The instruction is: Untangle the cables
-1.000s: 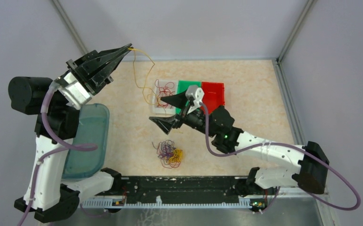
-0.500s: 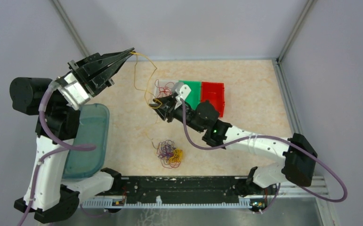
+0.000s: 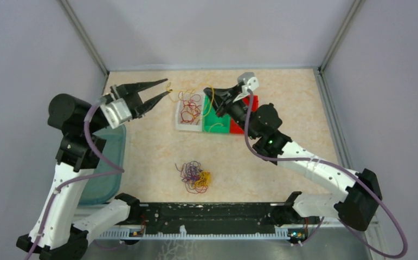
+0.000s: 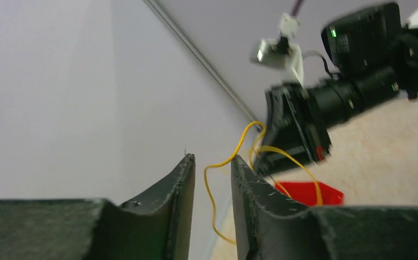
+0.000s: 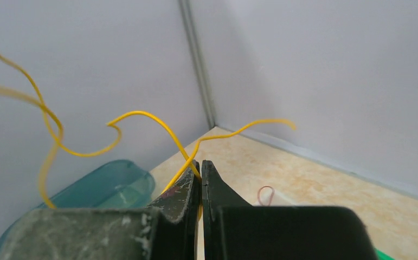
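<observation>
1. Find the left arm (image 3: pixel 55 195) in the top view. It rises from its base at 7 o'clock, folds at the elbow and turns its wrist toward 3 o'clock.
2. Check the left gripper (image 3: pixel 168 87). Its fingers point to 3 o'clock and the jaws stand apart, with a clear gap between the tips.
3. Find the right arm (image 3: pixel 315 165). It stretches from its base at 5 o'clock toward 10 o'clock.
4. Check the right gripper (image 5: pixel 200 164). Its jaws are pressed together, pinching a yellow cable (image 5: pixel 141 115).

Top view high behind table (image 3: pixel 141 162), looking down; wrist views low, close-in; both share yellow cable (image 5: pixel 136 112)
</observation>
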Action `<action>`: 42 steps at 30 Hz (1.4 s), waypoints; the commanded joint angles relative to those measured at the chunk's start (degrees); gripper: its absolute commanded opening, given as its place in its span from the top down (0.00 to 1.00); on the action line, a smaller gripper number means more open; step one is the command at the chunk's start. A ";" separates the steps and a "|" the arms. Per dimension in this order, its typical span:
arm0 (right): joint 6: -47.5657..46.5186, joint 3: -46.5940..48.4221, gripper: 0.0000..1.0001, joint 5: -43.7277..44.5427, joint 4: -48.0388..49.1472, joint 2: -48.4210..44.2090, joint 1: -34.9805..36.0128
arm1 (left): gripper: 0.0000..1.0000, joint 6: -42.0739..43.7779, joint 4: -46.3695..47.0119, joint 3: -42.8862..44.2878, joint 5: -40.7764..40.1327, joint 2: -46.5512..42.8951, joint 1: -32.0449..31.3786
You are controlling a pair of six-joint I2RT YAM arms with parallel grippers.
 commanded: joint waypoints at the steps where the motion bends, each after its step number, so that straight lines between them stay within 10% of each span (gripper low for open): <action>1: 4.36 1.79 1.00 4.99 -6.58 -2.93 -4.80 | 0.56 7.15 -17.64 -3.90 0.04 0.58 -0.37; 5: 4.42 4.41 1.00 7.33 -13.54 -2.06 -9.12 | 0.30 11.59 -26.28 -7.02 -0.63 0.35 -0.38; 15: 2.81 5.34 1.00 10.63 -13.05 3.31 -16.63 | 0.01 16.69 -38.79 -10.08 -5.64 -1.00 -0.33; 42: 1.35 22.84 1.00 17.17 -7.83 17.26 -20.91 | 0.00 12.29 -36.74 -11.70 -11.54 -3.31 -0.33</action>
